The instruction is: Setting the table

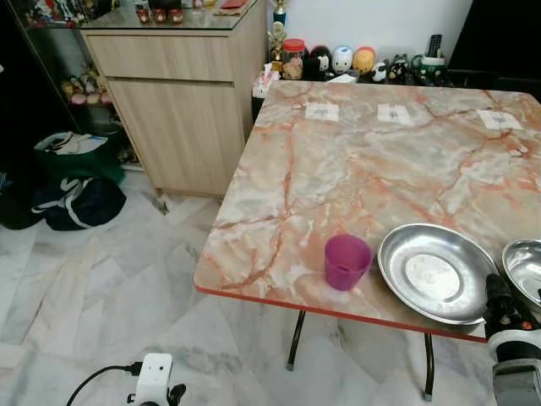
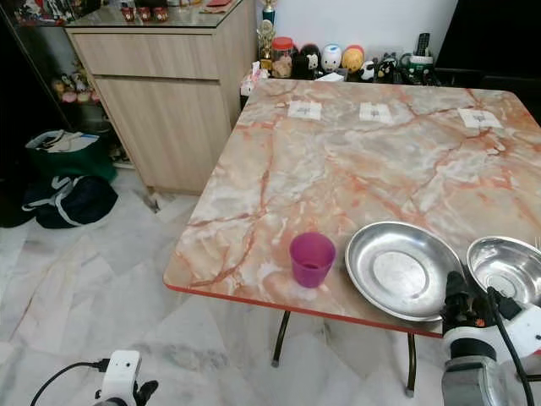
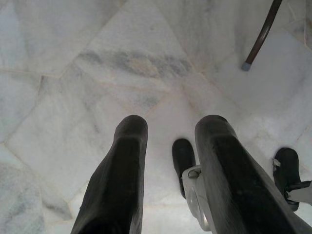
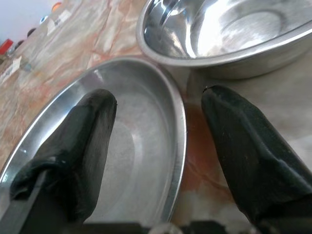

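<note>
A purple plastic cup [image 1: 347,262] stands upright near the front edge of the marble table [image 1: 363,161]. Right of it lies a shallow steel plate [image 1: 435,272], and a steel bowl [image 1: 526,269] sits just beyond that. My right gripper [image 4: 158,97] is open at the table's front edge. It straddles the plate's [image 4: 131,146] near rim, one finger over the plate and the other over bare table beside the bowl [image 4: 219,29]. My left gripper [image 3: 171,124] hangs open and empty low over the floor.
A wooden cabinet [image 1: 182,110] stands left of the table, with dark bags [image 1: 76,199] on the marble floor beside it. Figurines and jars [image 1: 338,61] line the table's far edge, and three small paper cards [image 1: 321,111] lie on it. A table leg [image 3: 263,34] is near my left gripper.
</note>
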Controlling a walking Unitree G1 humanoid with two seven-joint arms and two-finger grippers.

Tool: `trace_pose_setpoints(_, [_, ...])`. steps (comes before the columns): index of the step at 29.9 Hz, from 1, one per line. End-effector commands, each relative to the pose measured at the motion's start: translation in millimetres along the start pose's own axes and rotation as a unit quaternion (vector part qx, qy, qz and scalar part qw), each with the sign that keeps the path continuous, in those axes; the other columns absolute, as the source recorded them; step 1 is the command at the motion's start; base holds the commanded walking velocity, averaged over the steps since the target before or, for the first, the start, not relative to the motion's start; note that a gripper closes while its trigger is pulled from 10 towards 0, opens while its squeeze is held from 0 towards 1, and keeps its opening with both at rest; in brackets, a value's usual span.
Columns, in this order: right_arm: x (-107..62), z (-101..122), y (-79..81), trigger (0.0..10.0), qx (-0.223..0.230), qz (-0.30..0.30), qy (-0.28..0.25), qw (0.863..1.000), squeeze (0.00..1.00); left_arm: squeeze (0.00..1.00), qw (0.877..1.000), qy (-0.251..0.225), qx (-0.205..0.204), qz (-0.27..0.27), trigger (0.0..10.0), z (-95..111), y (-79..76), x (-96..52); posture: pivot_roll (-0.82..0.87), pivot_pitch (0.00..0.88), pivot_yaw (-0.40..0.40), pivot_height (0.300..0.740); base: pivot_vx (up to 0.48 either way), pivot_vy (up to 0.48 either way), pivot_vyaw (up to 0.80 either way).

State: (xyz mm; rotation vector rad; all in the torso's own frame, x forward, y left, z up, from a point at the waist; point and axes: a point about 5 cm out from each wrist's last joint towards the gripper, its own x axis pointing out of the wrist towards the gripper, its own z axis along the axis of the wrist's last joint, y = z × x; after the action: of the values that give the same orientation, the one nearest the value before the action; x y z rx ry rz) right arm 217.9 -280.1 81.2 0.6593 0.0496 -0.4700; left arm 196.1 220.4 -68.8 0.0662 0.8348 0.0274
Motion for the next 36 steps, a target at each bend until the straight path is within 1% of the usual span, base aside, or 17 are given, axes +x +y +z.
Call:
trace_pose_setpoints(1, [3.2, -1, 0.7, 10.0, -0.004, 0.003, 0.009, 1.000, 0.00, 0.00, 1.000, 0.009, 0.003, 0.004, 10.0, -4, 2.9, -1.0, -0.07, 0.047, 0.029, 0.740, 0.000, 0.000, 0.00])
trace_pose_setpoints(2, [3.4, -1, 1.0, 10.0, 0.001, 0.004, 0.009, 1.000, 0.00, 0.00, 1.000, 0.009, 0.002, 0.004, 10.0, -4, 2.8, -1.0, -0.07, 0.047, 0.029, 0.740, 0.000, 0.000, 0.00])
trace_pose_setpoints(7, [6.4, -6, -0.1, 10.0, -0.010, -0.005, 0.028, 1.000, 0.00, 0.00, 1.000, 0.010, 0.003, 0.003, 10.0, -5, 2.9, -1.3, -0.07, 0.047, 0.028, 0.740, 0.000, 0.000, 0.00])
trace_pose_setpoints(14, [8.7, -12, -2.2, 10.0, -0.003, -0.009, 0.041, 0.999, 0.00, 0.00, 1.000, 0.009, 0.005, 0.002, 10.0, -5, 2.4, -1.3, -0.06, 0.046, 0.027, 0.740, 0.000, 0.000, 0.00])
trace_pose_setpoints(19, [14.3, -15, 0.4, 10.0, -0.003, -0.006, 0.049, 0.999, 0.00, 0.00, 1.000, 0.009, 0.007, 0.002, 10.0, -5, 2.3, -1.3, -0.06, 0.047, 0.027, 0.740, 0.000, 0.000, 0.00])
trace_pose_setpoints(20, [14.7, -15, 0.9, 9.8, -0.003, -0.006, 0.049, 0.999, 0.00, 0.00, 1.000, 0.009, 0.007, 0.002, 10.0, -5, 2.3, -1.3, -0.06, 0.047, 0.027, 0.740, 0.000, 0.000, 0.00])
trace_pose_setpoints(21, [15.5, -16, 1.1, 6.5, -0.005, -0.007, 0.053, 0.999, 0.00, 0.00, 1.000, 0.009, 0.007, 0.001, 10.0, -5, 2.2, -1.3, -0.06, 0.046, 0.026, 0.740, 0.000, 0.000, 0.00])
trace_pose_setpoints(22, [15.9, -17, 1.2, 6.5, -0.007, -0.007, 0.056, 0.998, 0.00, 0.00, 1.000, 0.009, 0.007, 0.001, 10.0, -5, 2.0, -1.3, -0.06, 0.046, 0.026, 0.740, 0.000, 0.000, 0.00])
trace_pose_setpoints(23, [16.9, -20, 1.6, 4.2, -0.008, -0.009, 0.062, 0.998, 0.00, 0.00, 1.000, 0.010, 0.007, 0.001, 10.0, -5, 1.9, -1.3, -0.06, 0.046, 0.026, 0.740, 0.000, 0.000, 0.00])
trace_pose_setpoints(24, [17.7, -23, 1.8, 4.4, -0.010, -0.010, 0.073, 0.997, 0.00, 0.00, 1.000, 0.010, 0.007, 0.001, 10.0, -5, 1.8, -1.3, -0.06, 0.047, 0.027, 0.740, 0.000, 0.000, 0.00])
trace_pose_setpoints(26, [18.2, -25, 1.9, 4.4, -0.011, -0.011, 0.081, 0.997, 0.00, 0.00, 1.000, 0.010, 0.007, 0.001, 10.0, -5, 1.8, -1.3, -0.06, 0.047, 0.027, 0.740, 0.000, 0.000, 0.00])
trace_pose_setpoints(27, [19.7, -30, 1.5, 10.0, -0.015, -0.012, 0.091, 0.996, 0.00, 0.00, 1.000, 0.010, 0.006, 0.000, 10.0, -5, 1.5, -1.3, -0.05, 0.047, 0.026, 0.740, 0.000, 0.000, 0.00])
trace_pose_setpoints(31, [21.8, -34, 1.9, 10.0, -0.019, -0.016, 0.101, 0.995, 0.00, 0.00, 1.000, 0.011, 0.007, 0.000, 10.0, -6, 1.4, -1.4, -0.05, 0.047, 0.025, 0.740, 0.000, 0.000, 0.00])
trace_pose_setpoints(32, [22.7, -34, 2.9, 9.1, -0.016, -0.014, 0.100, 0.995, 0.00, 0.00, 1.000, 0.011, 0.007, 0.000, 10.0, -6, 1.4, -1.4, -0.05, 0.047, 0.025, 0.740, 0.000, 0.000, 0.00])
trace_pose_setpoints(33, [23.3, -34, 4.1, 0.0, -0.014, -0.012, 0.100, 0.995, 0.00, 0.00, 1.000, 0.011, 0.007, 0.000, 10.0, -6, 1.4, -1.4, -0.05, 0.046, 0.024, 0.740, 0.000, 0.000, 0.00])
trace_pose_setpoints(36, [24.8, -34, 6.5, 0.0, -0.016, -0.008, 0.100, 0.995, 0.00, 0.00, 1.000, 0.010, 0.007, 0.000, 10.0, -5, 1.3, -1.4, -0.05, 0.046, 0.023, 0.740, 0.000, 0.000, 0.00])
